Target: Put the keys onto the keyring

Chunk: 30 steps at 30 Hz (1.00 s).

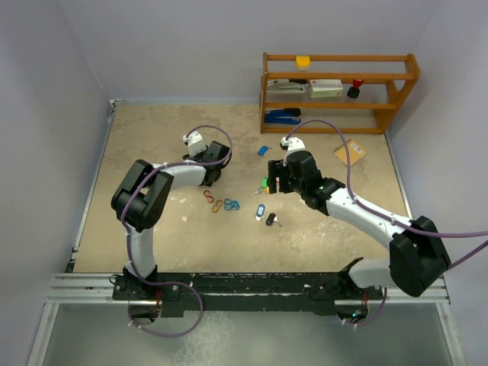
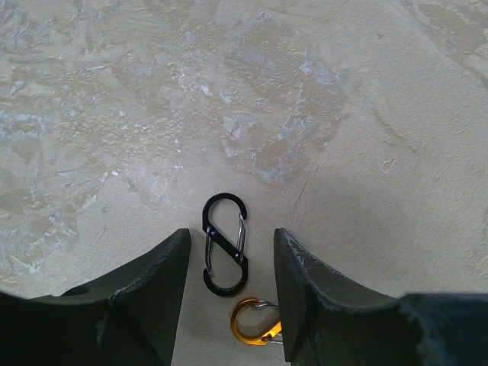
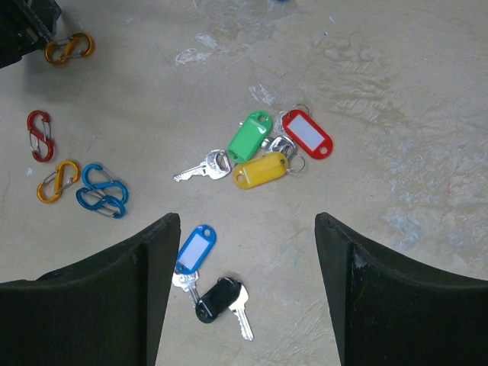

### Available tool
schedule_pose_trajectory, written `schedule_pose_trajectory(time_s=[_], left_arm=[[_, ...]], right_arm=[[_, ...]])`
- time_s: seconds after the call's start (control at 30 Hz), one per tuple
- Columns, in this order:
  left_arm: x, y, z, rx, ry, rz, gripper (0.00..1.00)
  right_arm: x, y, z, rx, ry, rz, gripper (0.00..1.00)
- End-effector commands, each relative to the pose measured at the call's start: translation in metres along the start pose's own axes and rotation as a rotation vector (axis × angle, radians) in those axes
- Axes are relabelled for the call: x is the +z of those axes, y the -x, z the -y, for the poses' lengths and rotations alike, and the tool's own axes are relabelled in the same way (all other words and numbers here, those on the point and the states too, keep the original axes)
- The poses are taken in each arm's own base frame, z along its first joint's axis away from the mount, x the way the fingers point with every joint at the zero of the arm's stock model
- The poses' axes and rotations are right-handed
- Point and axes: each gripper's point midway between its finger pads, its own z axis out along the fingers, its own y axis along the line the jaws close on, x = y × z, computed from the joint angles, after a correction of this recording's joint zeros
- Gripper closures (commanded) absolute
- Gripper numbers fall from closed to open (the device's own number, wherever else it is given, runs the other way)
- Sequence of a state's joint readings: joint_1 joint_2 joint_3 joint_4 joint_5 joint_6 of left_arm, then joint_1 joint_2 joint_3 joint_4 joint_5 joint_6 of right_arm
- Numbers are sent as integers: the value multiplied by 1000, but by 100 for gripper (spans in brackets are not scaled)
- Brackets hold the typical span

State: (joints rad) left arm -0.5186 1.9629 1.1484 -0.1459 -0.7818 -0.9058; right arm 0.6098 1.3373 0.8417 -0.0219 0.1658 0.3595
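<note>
The beige tabletop [image 2: 320, 114] looks matt and rough, mottled with pale scuffed patches. The black figure-eight metal clip [image 2: 225, 244] has a smooth glossy coat and bare steel wire gates. The orange figure-eight metal clip [image 2: 255, 322] has a bright metallic sheen. The fingers [image 2: 156, 282] of the left gripper [image 2: 230, 235] are dark matt plastic, scuffed pale at the edges. The keys [image 3: 200, 171] are bright silvery metal with smooth, glossy plastic tags.

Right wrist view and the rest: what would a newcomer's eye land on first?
Bright colours stand out: the green tag, yellow tag and red tag bunched mid-table, the blue tag and black tag nearer the right gripper. In the left wrist view a black clip lies between the open fingers of the left gripper.
</note>
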Motion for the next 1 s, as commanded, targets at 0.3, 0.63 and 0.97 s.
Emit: schedule_pose_trajectory(time_s=[0.3, 0.63, 0.97], left_arm=[[0, -3, -1, 47, 17, -1, 95], [-12, 22, -6, 64, 8, 53, 100], [-82, 98, 5, -52, -214, 138, 100]], right_arm=[[-6, -4, 3, 2, -12, -3, 25], [-7, -3, 16, -30, -74, 12, 25], [4, -39, 1, -79, 7, -128, 33]])
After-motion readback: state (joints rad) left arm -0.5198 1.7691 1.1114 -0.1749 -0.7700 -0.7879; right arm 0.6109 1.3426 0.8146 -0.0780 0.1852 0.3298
